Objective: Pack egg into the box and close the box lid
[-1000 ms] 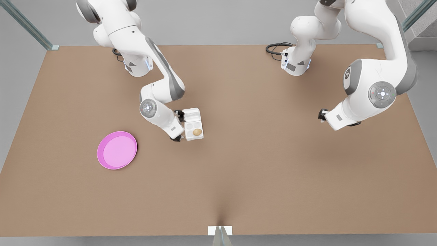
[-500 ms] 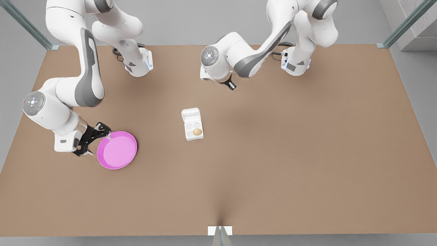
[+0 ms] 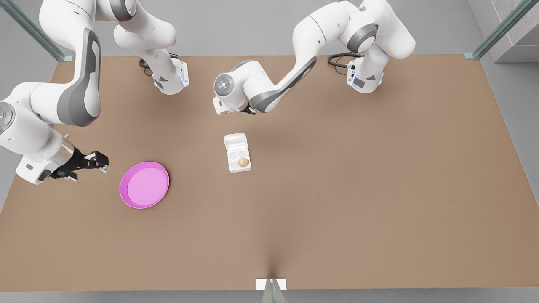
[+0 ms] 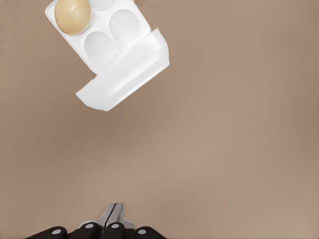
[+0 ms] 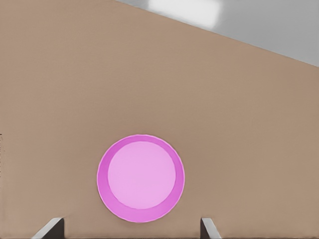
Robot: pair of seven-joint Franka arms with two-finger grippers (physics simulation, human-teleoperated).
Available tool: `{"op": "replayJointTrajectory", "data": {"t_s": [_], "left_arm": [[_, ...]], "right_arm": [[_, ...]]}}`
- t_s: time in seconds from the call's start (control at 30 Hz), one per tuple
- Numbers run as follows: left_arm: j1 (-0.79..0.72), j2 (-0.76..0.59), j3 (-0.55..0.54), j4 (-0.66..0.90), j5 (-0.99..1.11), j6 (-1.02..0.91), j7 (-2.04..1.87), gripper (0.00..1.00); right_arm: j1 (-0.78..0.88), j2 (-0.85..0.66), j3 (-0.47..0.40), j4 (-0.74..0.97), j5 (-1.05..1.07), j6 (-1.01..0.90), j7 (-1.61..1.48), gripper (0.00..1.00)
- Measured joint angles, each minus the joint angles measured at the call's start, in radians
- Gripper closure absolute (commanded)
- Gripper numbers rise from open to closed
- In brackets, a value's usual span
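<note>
One egg (image 3: 243, 162) sits in a cup of the box (image 3: 238, 158) mid-worktop, its box lid (image 3: 235, 141) lying open. Your left gripper (image 4: 113, 219) hovers nearby, fingers pressed together, empty. Your right gripper (image 3: 99, 162), spread wide and empty, faces the pink plate (image 3: 144, 184).

A round pink plate (image 3: 144, 185) flat on the brown table (image 3: 337, 202), toward the front view's left.

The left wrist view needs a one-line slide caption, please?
Egg seated in the open box, lid unfolded, left gripper fingers shut.
</note>
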Motion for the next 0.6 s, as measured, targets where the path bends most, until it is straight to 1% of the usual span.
{"op": "replayJointTrajectory", "data": {"t_s": [0.07, 0.17, 0.3, 0.6], "left_arm": [[0.001, 0.033, 0.002, 0.030, -0.002, 0.017, -0.071, 0.79], [0.002, 0.106, 0.001, 0.139, -0.003, 0.043, -0.172, 0.79], [-0.004, 0.160, -0.003, 0.203, -0.002, 0.091, -0.292, 0.79], [-0.029, 0.246, 0.000, 0.232, 0.003, 0.221, -0.483, 0.79]], "right_arm": [[0.000, 0.001, 0.000, 0.001, -0.001, -0.016, 0.035, 0.00], [-0.001, 0.001, 0.000, 0.001, -0.002, -0.033, 0.081, 0.00], [0.000, 0.001, 0.000, 0.002, -0.002, -0.044, 0.132, 0.00], [0.000, 0.001, 0.000, 0.002, -0.002, -0.050, 0.213, 0.00]]}}
